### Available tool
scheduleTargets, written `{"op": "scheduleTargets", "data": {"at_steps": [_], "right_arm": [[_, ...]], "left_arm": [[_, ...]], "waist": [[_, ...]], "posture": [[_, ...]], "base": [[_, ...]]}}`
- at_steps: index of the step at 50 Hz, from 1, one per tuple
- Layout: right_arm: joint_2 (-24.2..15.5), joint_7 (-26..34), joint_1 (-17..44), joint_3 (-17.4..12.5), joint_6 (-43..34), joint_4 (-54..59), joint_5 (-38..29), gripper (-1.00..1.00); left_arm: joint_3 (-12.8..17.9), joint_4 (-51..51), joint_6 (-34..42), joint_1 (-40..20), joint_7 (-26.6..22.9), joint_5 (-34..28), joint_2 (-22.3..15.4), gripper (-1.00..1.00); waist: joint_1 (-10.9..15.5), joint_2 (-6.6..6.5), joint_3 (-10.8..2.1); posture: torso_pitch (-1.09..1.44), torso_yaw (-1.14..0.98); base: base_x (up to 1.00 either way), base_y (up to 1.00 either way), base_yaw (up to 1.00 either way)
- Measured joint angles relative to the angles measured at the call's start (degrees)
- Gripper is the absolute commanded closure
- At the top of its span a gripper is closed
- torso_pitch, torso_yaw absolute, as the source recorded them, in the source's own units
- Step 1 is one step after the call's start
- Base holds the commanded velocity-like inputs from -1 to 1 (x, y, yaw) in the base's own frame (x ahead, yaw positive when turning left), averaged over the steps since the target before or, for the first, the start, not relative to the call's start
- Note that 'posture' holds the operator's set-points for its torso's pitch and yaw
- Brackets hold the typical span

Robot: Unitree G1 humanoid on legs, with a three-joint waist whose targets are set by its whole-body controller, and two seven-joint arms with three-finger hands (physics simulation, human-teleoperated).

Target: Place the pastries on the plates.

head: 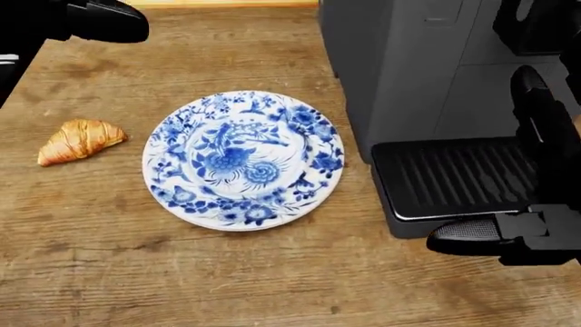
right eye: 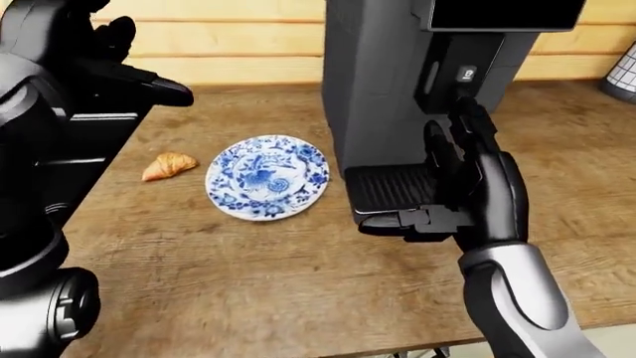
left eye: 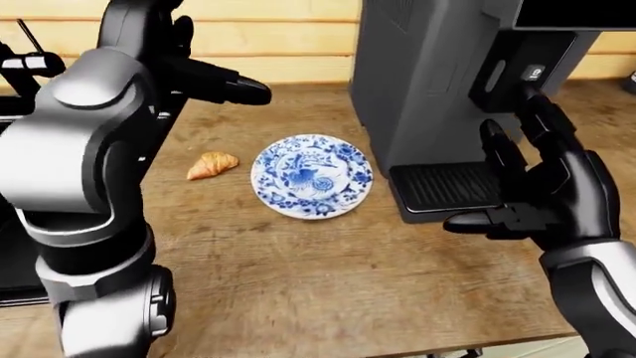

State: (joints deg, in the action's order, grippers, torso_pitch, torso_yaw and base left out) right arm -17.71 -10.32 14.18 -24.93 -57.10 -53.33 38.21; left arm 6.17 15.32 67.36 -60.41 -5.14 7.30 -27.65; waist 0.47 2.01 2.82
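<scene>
A golden croissant [head: 79, 140] lies on the wooden counter [head: 227, 272], just left of a blue-and-white patterned plate [head: 243, 159]. The plate has nothing on it. My left hand [left eye: 214, 78] is raised above the counter, up and to the left of the croissant, fingers spread and holding nothing. My right hand [right eye: 442, 186] hovers in front of the coffee machine's drip tray [head: 458, 177], to the right of the plate, fingers spread and holding nothing.
A tall grey coffee machine [left eye: 438, 74] stands right of the plate. A wood-panelled wall [left eye: 288, 37] runs along the top. A dark appliance [left eye: 15, 246] sits at the left edge. The counter's near edge [left eye: 477, 344] shows at the bottom.
</scene>
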Motion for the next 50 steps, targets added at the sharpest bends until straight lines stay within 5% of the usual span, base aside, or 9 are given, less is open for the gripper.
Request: {"op": "scheduleTargets", "data": {"at_steps": [5,17,22,31,38,50], "right_arm": [[0.3,0.5,-0.9,-0.1,0.8,0.8,-0.7,-1.0],[1.8,3.0,-2.5,1.1,3.3,1.8,-3.8,-1.0],[2.3,3.8,-2.5,2.0,3.9,2.4,-5.2,-1.0],[4.0,6.8,-3.9,3.9,7.3,6.0,-9.9,-1.0],[5.4,8.6,-4.5,5.5,9.7,8.1,-13.1,-1.0],[6.9,10.1,-4.9,6.7,11.6,9.7,-15.9,-1.0]], "left_arm": [[-2.4,-7.7,-13.0,2.5,-8.4,-11.2,0.6,-1.0],[-1.6,-27.3,-39.5,1.1,-21.4,-31.6,3.8,-1.0],[-1.4,-42.6,-50.2,-3.9,-19.3,-35.3,4.6,-1.0],[-3.0,-73.0,-67.0,-14.3,-6.3,-40.4,4.6,-1.0],[-4.4,-80.1,-71.6,-17.7,-4.4,-45.6,2.8,-1.0],[-4.6,-84.1,-73.3,-14.6,-5.2,-52.1,2.7,-1.0]], "waist": [[0.1,0.31,0.36],[0.4,0.6,0.09],[0.5,0.49,-0.28],[0.2,0.44,-0.46],[-0.1,-0.09,-1.08],[-0.1,-0.38,-1.43]], "posture": [[0.0,0.0],[0.0,0.0],[0.0,0.0],[0.0,0.0],[0.0,0.0],[0.0,0.0]], "base": [[0.0,0.0,0.0],[0.0,0.0,0.0],[0.0,0.0,0.0],[0.0,0.0,0.0],[0.0,0.0,0.0],[0.0,0.0,0.0]]}}
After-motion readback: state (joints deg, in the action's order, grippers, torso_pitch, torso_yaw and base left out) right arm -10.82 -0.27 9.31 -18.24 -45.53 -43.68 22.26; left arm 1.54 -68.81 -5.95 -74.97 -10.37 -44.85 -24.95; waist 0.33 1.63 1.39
